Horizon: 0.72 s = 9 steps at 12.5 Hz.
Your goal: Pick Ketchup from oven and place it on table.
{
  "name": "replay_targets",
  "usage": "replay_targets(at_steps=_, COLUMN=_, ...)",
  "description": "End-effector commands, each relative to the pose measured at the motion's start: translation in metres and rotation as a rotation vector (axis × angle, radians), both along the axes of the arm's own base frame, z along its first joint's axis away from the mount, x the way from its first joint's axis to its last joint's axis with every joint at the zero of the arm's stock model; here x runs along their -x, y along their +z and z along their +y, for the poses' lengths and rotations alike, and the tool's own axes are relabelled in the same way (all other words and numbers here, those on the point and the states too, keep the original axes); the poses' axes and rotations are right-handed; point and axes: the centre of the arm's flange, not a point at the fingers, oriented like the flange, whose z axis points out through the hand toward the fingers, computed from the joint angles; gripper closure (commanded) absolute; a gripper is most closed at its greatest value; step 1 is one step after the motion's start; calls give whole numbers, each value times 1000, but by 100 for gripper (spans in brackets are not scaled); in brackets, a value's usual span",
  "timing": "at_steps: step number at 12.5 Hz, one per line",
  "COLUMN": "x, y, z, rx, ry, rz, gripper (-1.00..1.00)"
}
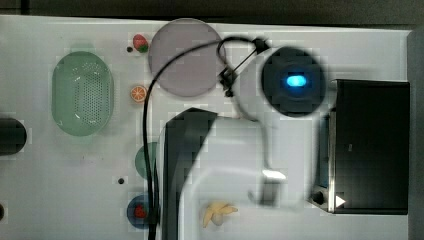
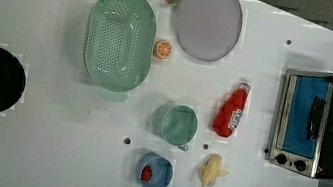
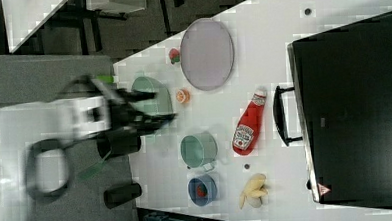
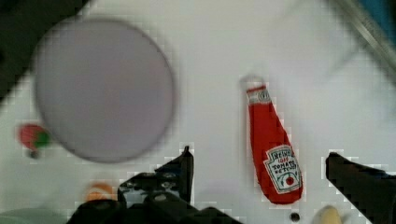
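Spread wide and holding nothing, the jaws of the gripper (image 4: pixel 259 165) frame the wrist view, with the ketchup (image 4: pixel 273 149) lying flat on the white table (image 4: pixel 210 70) between the two dark fingers (image 4: pixel 180 170), its white cap pointing away from them; a lilac plate (image 4: pixel 105 88), a strawberry (image 4: pixel 32 136) and an orange slice (image 4: pixel 98 191) also lie on the table, and a silver edge of the oven (image 4: pixel 369 32) shows in a corner. From the top view, the blurred white arm (image 1: pixel 225 150) covers the middle of the table (image 1: pixel 75 175), the oven (image 1: pixel 372 145) stands at the top view's right, a green colander (image 1: pixel 82 93) at the top view's left, and a banana (image 1: pixel 217 212) lies near the lower edge. From the left view, the ketchup (image 2: pixel 231 110) lies on the table (image 2: pixel 48 125) outside the oven (image 2: pixel 309 123), just beside its shut bluish door, with its cap toward the plate (image 2: pixel 209 19); a green cup (image 2: pixel 175 124) sits near the bottle's base, with a blue bowl (image 2: pixel 154 172) and the banana (image 2: pixel 213 171) lower down. From the right view, the ketchup (image 3: pixel 247 123) lies on the table (image 3: pixel 261 52) near the oven (image 3: pixel 352 118) handle, well apart from the gripper (image 3: pixel 151 112), which appears at the right view's left over the colander (image 3: pixel 151 95).
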Motion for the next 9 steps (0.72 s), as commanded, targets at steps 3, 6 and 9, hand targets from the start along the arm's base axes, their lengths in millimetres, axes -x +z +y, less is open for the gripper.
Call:
replay_targets(at_steps=3, x=16, y=87, z=-3, rx=26, ry=-92, rz=116, gripper=-100)
replay_targets(at_steps=6, x=16, y=118, z=-3, rx=28, ry=-93, rz=62, gripper=-100)
replay_targets(at_steps=9, x=16, y=120, z=-2, rx=29, ry=-92, rz=59, gripper=-100)
